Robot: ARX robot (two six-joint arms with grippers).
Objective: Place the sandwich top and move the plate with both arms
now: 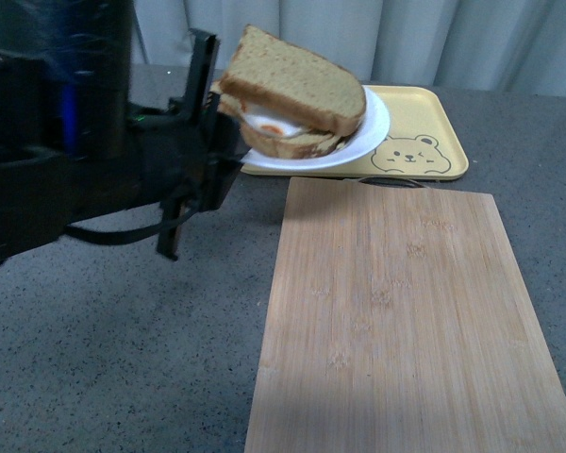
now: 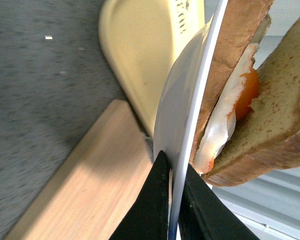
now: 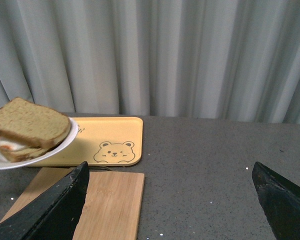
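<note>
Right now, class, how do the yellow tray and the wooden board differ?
The tray is yellow with a raised rim and a bear print; the board is plain, flat bamboo. The board lies nearer the robot, the tray behind it. Both are rectangular and rest on the grey table.

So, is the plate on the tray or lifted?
Lifted: the left gripper pinches the plate rim, holding it clear above the tray.
</note>
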